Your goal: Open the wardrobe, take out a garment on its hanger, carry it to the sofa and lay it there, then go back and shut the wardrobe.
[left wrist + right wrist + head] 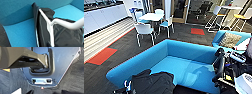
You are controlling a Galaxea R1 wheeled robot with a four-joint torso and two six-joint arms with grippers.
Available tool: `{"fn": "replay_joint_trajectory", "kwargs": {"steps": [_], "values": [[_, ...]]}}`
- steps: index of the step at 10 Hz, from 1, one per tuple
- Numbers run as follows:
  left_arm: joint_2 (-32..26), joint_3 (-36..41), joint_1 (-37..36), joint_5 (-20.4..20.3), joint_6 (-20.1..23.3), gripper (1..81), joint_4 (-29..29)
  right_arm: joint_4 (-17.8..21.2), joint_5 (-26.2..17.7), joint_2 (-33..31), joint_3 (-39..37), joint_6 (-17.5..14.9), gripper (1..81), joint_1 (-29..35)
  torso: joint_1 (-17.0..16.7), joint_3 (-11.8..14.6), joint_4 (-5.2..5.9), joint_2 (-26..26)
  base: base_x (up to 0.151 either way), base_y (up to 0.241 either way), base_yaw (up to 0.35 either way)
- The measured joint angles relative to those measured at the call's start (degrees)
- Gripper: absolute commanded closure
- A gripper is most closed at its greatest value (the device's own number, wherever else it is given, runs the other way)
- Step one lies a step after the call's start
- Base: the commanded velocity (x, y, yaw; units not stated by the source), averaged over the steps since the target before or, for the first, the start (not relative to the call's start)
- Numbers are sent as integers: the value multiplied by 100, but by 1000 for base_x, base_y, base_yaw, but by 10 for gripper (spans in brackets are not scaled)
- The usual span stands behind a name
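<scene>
While the blue sofa spans the middle of the head view, the black garment lies bunched at the bottom centre, on the seat's near edge. In the left wrist view the white hanger sits inside it. The left gripper is nearly closed, the right one open.

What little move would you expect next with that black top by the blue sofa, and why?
Probably lower it a little further onto the seat: the garment hangs on its hanger just above the sofa cushion, bunched at the seat's near edge rather than lying flat.
</scene>
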Motion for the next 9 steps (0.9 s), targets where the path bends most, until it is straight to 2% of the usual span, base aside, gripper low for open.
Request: {"fn": "replay_joint_trajectory", "kwargs": {"steps": [2,3,6,9], "values": [[260,-679,200,-33,2,811,56,-28,10,13,-15,-1,10,0,0,0,0,0,0,0,0],[354,-976,291,-102,110,10,183,-39,7,13,-23,0,10,2,0,0,0,0,0,0,0],[883,-1167,862,-190,68,10,356,-57,10,41,-30,0,10,0,0,2,0,0,0,0,0],[970,-1523,890,-293,79,10,384,-60,16,41,-33,0,10,0,0,2,0,0,0,0,0]]}}
